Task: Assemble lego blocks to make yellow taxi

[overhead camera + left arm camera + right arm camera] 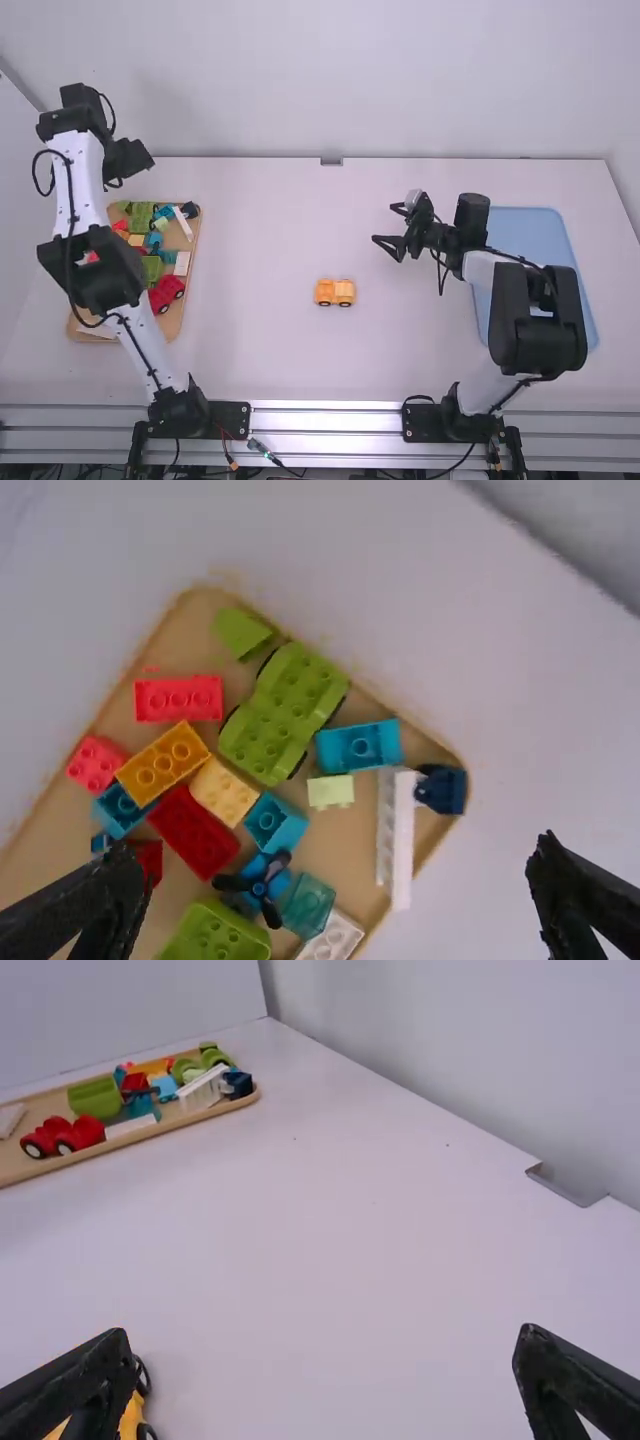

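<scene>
Yellow car (343,291), set on its wheels mid-table.
From it, the tray of bricks (173,322) is seen toward nine o'clock; the left gripper (127,161) is held toward ten, the right gripper (385,224) toward one. Both are spread wide, nothing gripped. Whether the car is made of one piece or two cannot be told.

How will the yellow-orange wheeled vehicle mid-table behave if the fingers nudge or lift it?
The yellow-orange vehicle will probably roll if nudged lengthwise, since it stands on black wheels. Its body looks like hard moulded plastic, so likely stiff when gripped. It sits low and upright, so tipping seems unlikely under a gentle push.
</scene>
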Motion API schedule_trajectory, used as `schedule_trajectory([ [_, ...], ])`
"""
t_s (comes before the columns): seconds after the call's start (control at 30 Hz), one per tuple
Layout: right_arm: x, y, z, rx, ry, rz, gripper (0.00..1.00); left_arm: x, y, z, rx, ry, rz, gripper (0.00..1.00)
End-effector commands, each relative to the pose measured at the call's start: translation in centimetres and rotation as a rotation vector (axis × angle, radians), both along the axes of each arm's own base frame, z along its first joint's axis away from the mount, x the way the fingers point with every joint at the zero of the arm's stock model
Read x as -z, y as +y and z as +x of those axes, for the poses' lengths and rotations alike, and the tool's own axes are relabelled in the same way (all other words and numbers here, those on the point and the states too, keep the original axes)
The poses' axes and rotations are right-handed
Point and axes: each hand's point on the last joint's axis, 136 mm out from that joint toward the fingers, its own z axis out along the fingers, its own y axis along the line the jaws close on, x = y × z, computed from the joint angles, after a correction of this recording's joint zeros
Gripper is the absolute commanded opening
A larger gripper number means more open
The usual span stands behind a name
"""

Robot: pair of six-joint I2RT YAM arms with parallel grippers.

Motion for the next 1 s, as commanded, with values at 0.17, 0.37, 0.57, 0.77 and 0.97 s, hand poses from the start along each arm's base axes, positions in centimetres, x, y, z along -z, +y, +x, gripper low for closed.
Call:
schedule_trajectory([
  [0.17,-1.0,0.0,-0.2,-0.003,-0.027,0.004,0.99,5.3,3.8,-1.2,-0.184,0.033,-0.131,0.99],
  [0.37,-2.2,0.0,0.5,0.024,-0.013,0.049,0.99,7.0,4.7,-4.6,-0.482,0.078,-0.231,0.99],
  [0.57,-2.7,0.3,0.6,0.022,-0.016,0.063,0.99,9.6,4.0,-6.1,-0.558,0.142,-0.282,0.95],
  [0.77,-2.6,0.5,0.5,0.017,-0.012,0.063,0.99,12.7,3.5,-5.2,-0.548,0.111,-0.333,0.67],
  [0.97,-2.6,0.3,0.6,0.021,-0.011,0.063,0.99,14.3,3.6,-4.8,-0.545,0.094,-0.333,0.55],
])
